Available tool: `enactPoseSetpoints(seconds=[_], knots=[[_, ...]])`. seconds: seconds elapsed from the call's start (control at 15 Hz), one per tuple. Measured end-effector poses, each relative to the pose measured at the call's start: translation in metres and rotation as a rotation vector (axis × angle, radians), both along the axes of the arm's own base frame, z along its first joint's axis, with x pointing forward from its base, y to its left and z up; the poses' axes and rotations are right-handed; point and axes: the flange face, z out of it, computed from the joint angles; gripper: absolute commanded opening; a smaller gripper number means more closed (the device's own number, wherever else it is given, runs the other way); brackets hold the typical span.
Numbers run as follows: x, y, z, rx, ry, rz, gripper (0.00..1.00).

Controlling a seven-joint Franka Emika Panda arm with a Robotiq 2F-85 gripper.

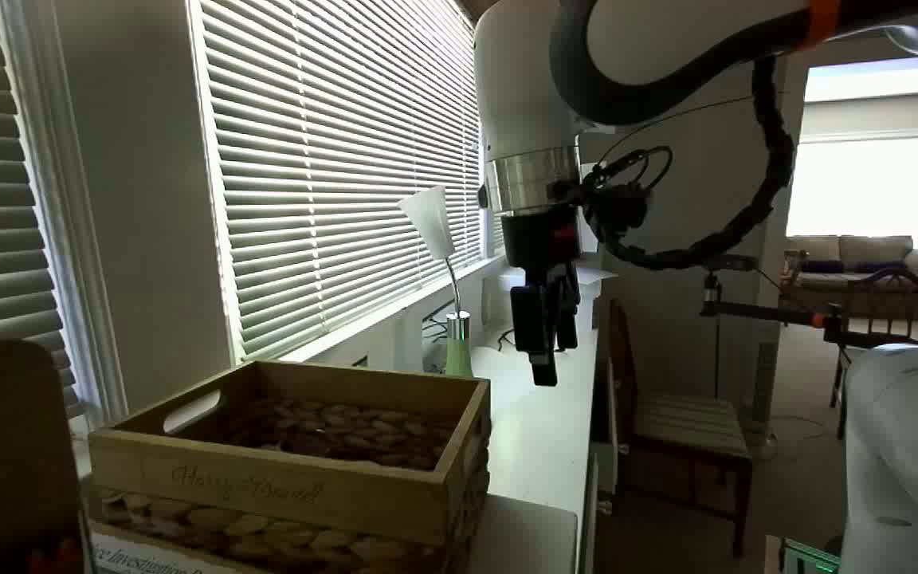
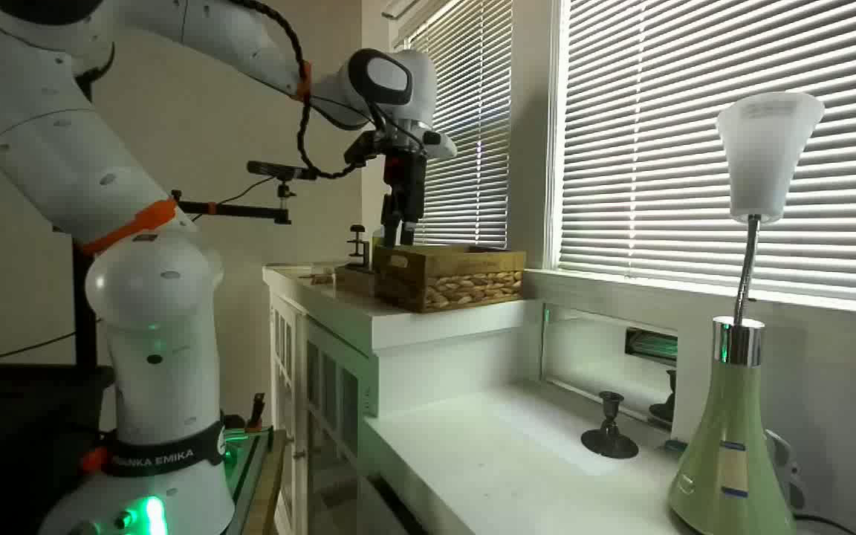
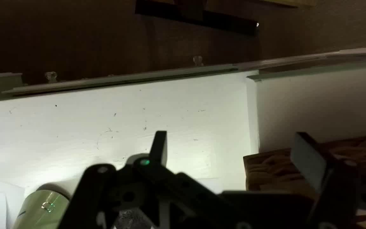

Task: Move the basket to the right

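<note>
Both jaws of my black gripper (image 3: 233, 144) stand wide apart, gripping nothing, near the box-shaped tan wicker basket (image 2: 465, 286) on the raised white cabinet top (image 2: 443, 327); it should prove stiff and fairly light, best pinched across its flat wooden rim band (image 1: 268, 486).

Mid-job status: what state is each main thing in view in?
Claw: open, holding nothing
Basket: upright, not gripped
Lamp: upright, looks unlit
Blinds: lowered, slats letting light through
Candlestick: upright, no candle
Base light: lit green
</note>
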Motion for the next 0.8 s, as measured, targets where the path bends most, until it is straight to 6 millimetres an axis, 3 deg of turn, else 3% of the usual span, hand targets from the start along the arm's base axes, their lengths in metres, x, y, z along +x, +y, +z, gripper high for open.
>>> enactPoseSetpoints(seconds=[0.6,0.8], knots=[[0.000,0.000,0.000,0.000,0.000,0.000,1.00],[0.005,-0.002,0.012,0.003,-0.026,0.001,1.00]])
